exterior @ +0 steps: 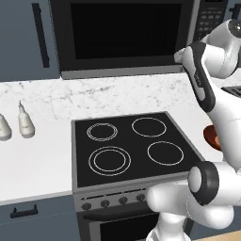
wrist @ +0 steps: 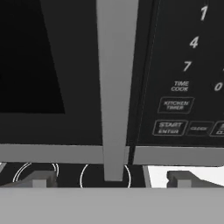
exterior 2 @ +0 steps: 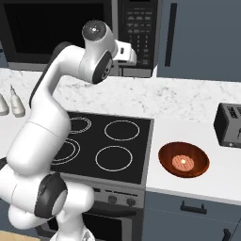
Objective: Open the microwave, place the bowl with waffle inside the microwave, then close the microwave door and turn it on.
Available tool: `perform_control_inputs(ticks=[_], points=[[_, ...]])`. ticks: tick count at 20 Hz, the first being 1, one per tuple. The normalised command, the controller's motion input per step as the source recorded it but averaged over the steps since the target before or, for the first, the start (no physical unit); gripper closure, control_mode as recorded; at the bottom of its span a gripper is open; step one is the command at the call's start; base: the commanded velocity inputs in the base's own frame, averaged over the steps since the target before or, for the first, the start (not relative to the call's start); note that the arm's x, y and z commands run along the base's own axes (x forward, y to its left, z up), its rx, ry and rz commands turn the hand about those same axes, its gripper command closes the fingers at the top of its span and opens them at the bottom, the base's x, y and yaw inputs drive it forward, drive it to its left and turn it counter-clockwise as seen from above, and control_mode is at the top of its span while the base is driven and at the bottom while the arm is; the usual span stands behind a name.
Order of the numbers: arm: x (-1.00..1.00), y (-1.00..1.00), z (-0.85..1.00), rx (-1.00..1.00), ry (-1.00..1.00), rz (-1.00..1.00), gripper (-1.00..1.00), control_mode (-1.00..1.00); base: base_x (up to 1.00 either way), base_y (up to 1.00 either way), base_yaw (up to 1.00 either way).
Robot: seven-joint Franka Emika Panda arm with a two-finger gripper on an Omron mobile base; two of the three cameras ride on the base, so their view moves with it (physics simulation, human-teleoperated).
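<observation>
At the far left of the white marble-patterned counter (exterior: 37,155) stand two small pale bottles (exterior: 26,123), close to each other beside the stove. Next comes the black four-ring glass stove (exterior 2: 110,150), set into the counter with a row of dark knobs (exterior 2: 113,199) along its front edge. Above it hangs the wide black and dark-grey microwave (exterior: 122,35), and its wide flat microwave door (exterior: 124,30) with the dark window lies flush and closed. In the hand view a grey vertical handle strip (wrist: 116,87) runs down the door's right edge, with the keypad of small buttons (wrist: 183,96) just beside it on the right. The white arm reaches up so that the two-finger gripper (wrist: 109,180) sits close in front of that handle strip; its dark fingertips (wrist: 39,178) stand wide apart on either side of the strip and hold nothing, and I cannot tell whether either one touches it. To the right of the stove, on the counter, rests the round glossy reddish-brown bowl (exterior 2: 184,159), upright, with the small pale orange-tan waffle (exterior 2: 183,163) lying in its middle. Further right, near the bowl but apart from it, sits a small black toaster (exterior 2: 229,124). A dark blue-grey cabinet door (exterior 2: 202,37) with a black bar handle hangs above that stretch of counter.
</observation>
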Motion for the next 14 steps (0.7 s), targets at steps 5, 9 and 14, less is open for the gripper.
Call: perform_control_inputs(ticks=[5,9,14], points=[[0.55,0.0,0.0,0.02,-0.06,0.0,-1.0,-1.0,0.0,0.0,0.0],[0.51,0.0,-0.01,0.02,-0.17,0.0,-1.0,-1.0,0.0,0.0,0.0],[0.54,0.0,-0.17,0.02,-0.25,0.0,-1.0,-1.0,0.0,0.0,0.0]])
